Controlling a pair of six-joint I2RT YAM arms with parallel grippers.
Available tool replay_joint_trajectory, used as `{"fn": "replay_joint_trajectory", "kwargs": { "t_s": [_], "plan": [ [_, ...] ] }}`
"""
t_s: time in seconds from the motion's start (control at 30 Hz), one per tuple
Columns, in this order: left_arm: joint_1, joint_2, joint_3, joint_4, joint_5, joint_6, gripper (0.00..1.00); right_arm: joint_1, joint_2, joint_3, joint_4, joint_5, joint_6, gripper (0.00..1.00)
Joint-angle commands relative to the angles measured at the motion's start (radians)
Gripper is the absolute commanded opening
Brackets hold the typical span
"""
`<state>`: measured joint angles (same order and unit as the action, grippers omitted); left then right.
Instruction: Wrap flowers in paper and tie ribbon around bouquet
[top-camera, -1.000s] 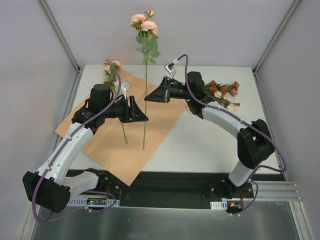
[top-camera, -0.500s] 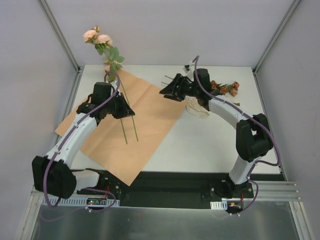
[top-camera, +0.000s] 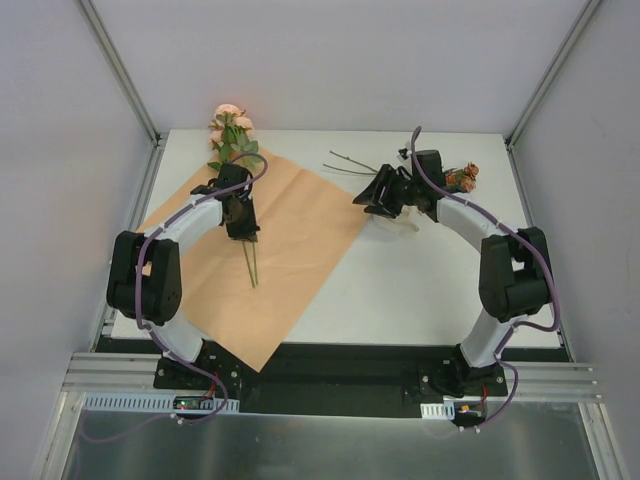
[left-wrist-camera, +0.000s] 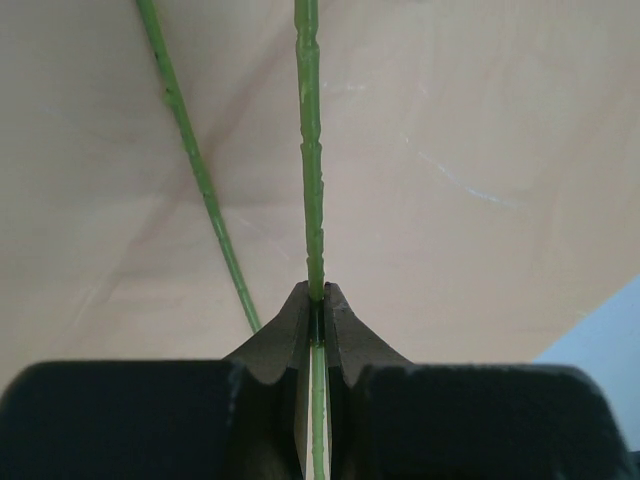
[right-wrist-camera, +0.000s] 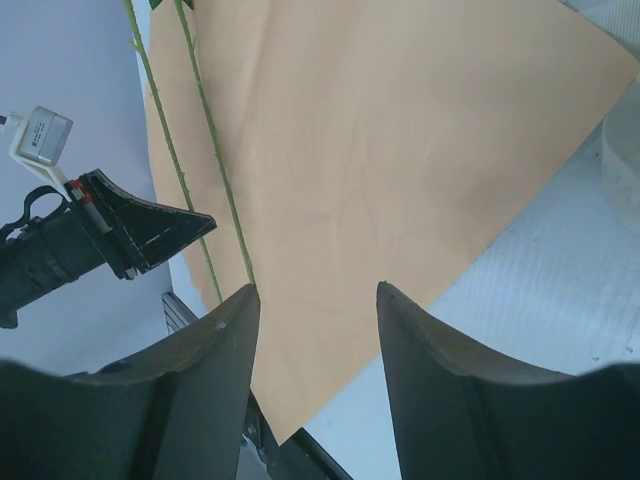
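Left fingers (left-wrist-camera: 325, 305) pinched shut on one thin, knobbly green stem of the pink flowers (top-camera: 233, 140), lying across smooth orange-tan paper (top-camera: 300, 230), upper left. Right fingers (top-camera: 368, 198) parted, empty, beside rust blooms (top-camera: 465, 178), upper right.

The large orange-tan paper sheet (top-camera: 300, 235) lies flat. Peach-pink roses on thin green stems (top-camera: 231, 120) lie across its far-left corner. I pinch one stem.
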<state>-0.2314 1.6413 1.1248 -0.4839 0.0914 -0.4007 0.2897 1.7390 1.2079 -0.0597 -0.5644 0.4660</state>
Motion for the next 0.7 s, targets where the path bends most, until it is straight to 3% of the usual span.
{"fn": "replay_joint_trajectory", "kwargs": {
  "t_s": [0.0, 0.33, 0.5, 0.67],
  "plan": [
    [0.017, 0.07, 0.072, 0.001, -0.039, 0.025, 0.0, 0.0, 0.042, 0.058, -0.012, -0.017, -0.03, 0.53],
    [0.017, 0.146, 0.081, -0.004, -0.087, 0.019, 0.0, -0.003, 0.086, 0.097, -0.025, -0.017, -0.023, 0.53],
    [0.017, 0.178, 0.087, -0.018, -0.07, 0.008, 0.0, -0.007, 0.109, 0.134, -0.084, 0.21, 0.129, 0.57],
    [0.014, 0.131, 0.079, -0.035, -0.064, 0.006, 0.2, -0.029, 0.235, 0.333, -0.057, 0.371, 0.279, 0.59]
  ]
}}
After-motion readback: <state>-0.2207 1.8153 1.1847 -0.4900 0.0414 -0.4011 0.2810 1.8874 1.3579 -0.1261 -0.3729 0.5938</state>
